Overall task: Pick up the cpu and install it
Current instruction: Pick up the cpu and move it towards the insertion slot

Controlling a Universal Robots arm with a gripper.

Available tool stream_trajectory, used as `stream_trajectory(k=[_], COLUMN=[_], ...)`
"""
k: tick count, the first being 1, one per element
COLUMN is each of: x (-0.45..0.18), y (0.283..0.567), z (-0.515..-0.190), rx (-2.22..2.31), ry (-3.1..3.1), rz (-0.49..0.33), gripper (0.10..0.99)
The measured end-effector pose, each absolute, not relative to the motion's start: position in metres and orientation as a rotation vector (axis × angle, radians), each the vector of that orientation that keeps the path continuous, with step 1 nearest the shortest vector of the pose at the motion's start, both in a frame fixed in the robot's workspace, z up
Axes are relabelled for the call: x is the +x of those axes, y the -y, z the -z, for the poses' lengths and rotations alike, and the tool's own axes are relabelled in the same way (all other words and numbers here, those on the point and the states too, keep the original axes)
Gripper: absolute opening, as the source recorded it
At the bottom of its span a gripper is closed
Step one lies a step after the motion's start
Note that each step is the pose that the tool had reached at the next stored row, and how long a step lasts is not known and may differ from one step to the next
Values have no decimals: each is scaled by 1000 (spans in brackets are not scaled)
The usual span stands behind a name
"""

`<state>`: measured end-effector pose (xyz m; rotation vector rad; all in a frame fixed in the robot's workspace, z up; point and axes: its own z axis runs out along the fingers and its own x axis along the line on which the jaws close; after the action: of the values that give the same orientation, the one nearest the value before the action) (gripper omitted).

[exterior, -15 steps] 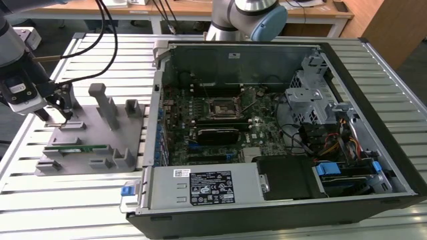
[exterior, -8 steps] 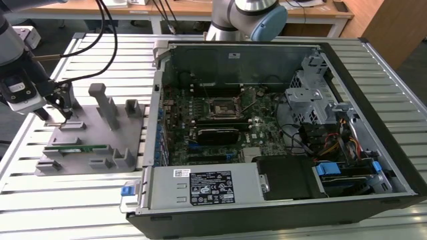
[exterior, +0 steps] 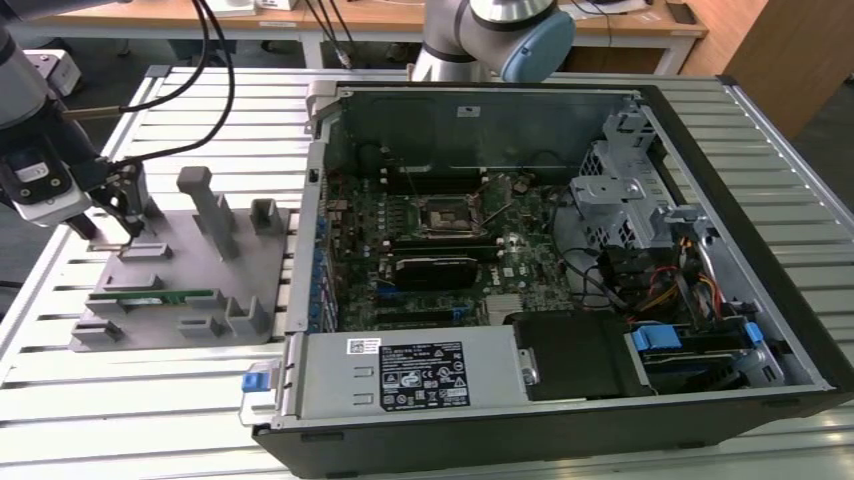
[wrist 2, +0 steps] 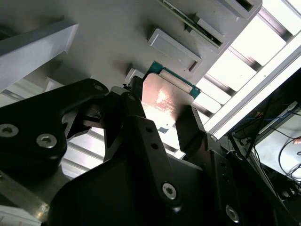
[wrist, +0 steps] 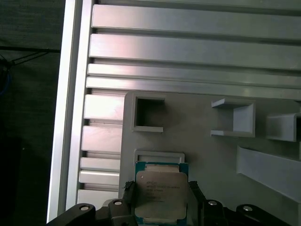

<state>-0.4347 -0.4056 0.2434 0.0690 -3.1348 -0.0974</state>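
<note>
The cpu (wrist: 162,190) gripped in the hand (wrist: 162,188), at the grey fixture tray (wrist: 197,155).
Dark fingers (wrist: 128,190) are closed on two opposite edges of the chip, by a shallow pocket (wrist: 159,154); whether it is clear of the tray cannot be told. In the second wrist view the hand (wrist 2: 160,113) hides the lower part of the chip. In the exterior view the tray lies beside the open computer case (exterior: 561,250) on the slatted surface (exterior: 160,400).

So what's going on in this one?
The arm's gripper is over the grey parts holder on the exterior view's left, closed on the cpu, which both wrist views show between its fingers. The open computer case sits beside the holder. The cpu has not yet reached the motherboard socket.
</note>
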Motion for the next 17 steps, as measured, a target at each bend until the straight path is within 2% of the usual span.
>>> stream_trajectory(k=[17], x=[-435], y=[405], z=[-252], rx=[69], ry=[3135], rz=[98], gripper=[529])
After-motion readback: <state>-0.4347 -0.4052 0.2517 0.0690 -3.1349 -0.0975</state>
